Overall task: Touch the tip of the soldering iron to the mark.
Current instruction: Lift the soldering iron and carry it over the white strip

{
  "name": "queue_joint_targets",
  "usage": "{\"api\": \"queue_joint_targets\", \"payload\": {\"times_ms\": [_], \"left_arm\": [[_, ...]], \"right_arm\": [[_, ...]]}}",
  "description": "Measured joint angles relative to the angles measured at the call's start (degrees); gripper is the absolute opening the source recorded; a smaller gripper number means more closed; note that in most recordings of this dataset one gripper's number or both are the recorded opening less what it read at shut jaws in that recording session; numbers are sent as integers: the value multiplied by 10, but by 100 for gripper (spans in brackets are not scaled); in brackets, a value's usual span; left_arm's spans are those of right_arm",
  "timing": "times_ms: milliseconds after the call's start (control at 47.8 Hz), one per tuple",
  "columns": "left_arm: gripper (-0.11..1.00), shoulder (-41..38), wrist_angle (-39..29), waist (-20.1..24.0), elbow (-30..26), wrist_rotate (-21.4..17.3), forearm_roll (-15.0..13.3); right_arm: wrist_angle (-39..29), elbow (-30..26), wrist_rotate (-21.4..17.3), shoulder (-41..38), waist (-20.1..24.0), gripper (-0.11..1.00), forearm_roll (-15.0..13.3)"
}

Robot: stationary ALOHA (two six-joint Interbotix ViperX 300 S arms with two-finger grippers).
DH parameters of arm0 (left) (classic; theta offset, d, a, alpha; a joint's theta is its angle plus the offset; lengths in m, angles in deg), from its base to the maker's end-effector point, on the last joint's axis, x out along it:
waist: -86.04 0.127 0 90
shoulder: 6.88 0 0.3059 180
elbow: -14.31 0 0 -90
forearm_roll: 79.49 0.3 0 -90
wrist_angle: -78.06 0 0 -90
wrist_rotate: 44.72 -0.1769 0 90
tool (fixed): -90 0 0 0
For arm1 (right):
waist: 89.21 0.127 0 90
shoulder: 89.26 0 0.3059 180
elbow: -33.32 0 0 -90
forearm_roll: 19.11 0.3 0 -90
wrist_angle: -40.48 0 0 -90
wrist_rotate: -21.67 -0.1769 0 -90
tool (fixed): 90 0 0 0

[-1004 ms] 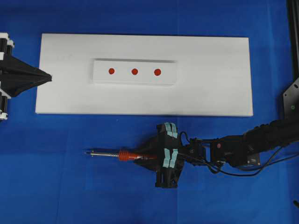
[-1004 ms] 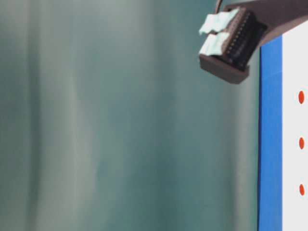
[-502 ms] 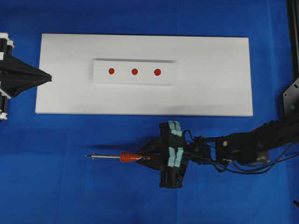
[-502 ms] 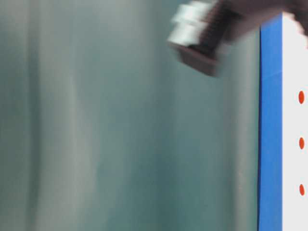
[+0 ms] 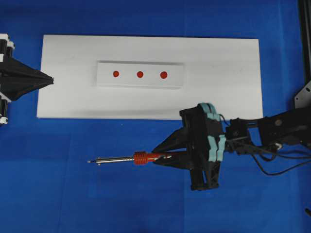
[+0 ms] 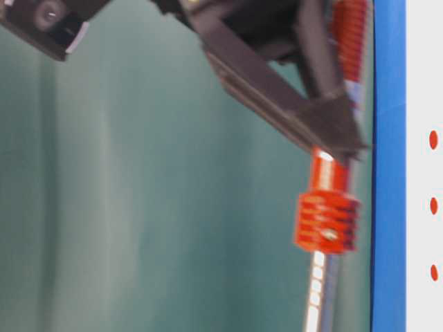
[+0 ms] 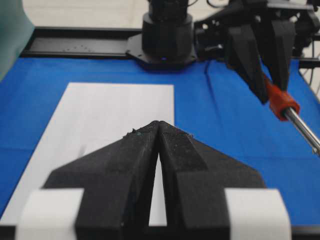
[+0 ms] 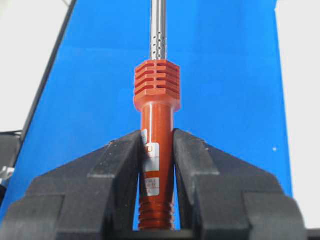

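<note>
The soldering iron (image 5: 146, 158) hangs level over the blue cloth, its tip (image 5: 89, 161) pointing left. My right gripper (image 5: 163, 155) is shut on its red-orange handle (image 8: 156, 130), just behind the ribbed red collar (image 8: 156, 85); the silver shaft (image 8: 158, 30) runs ahead. Three red marks (image 5: 140, 74) sit in a row on a raised white strip (image 5: 175, 80), apart from the iron. My left gripper (image 5: 51, 79) is shut with nothing in it at the white board's left edge, its fingertips (image 7: 150, 129) together. In the table-level view the collar (image 6: 327, 221) is blurred beside the marks (image 6: 433, 205).
The white board (image 5: 223, 92) lies across the back half of the blue cloth (image 5: 73, 194). A short black part sits at the right edge. The right arm's base (image 7: 166, 35) stands beyond the board in the left wrist view.
My right gripper has risen with the soldering iron in it and shifted right and towards the board. The iron now shows in the table-level view. The left gripper has not moved.
</note>
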Motion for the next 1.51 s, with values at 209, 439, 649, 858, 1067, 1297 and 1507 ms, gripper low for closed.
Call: {"api": "queue_joint_targets", "payload": {"times_ms": [209,439,649,858,1067,1297,1507], "left_arm": [[2,0,0,0,0,1,0],[2,0,1,0,0,1,0],[2,-1,1,-3,0,2,0],[2,0,1,-5,1,1,0],[2,-1,3,-5,0,1,1],[2,-2,4,-5,1,1,0],[2,-2,4,-5,2,1,0]], "right_arm": [[-17,0,4,4,-13,6,-4],[-68,0,38,10,-61,6,-10],[-113,1,96,33,-129,6,-25],[-162,1,147,42,-207,6,-32],[-179,-4,185,42,-263,6,-44],[-200,-18,207,42,-301,6,-52],[-219,-19,208,43,-300,6,-53]]}}
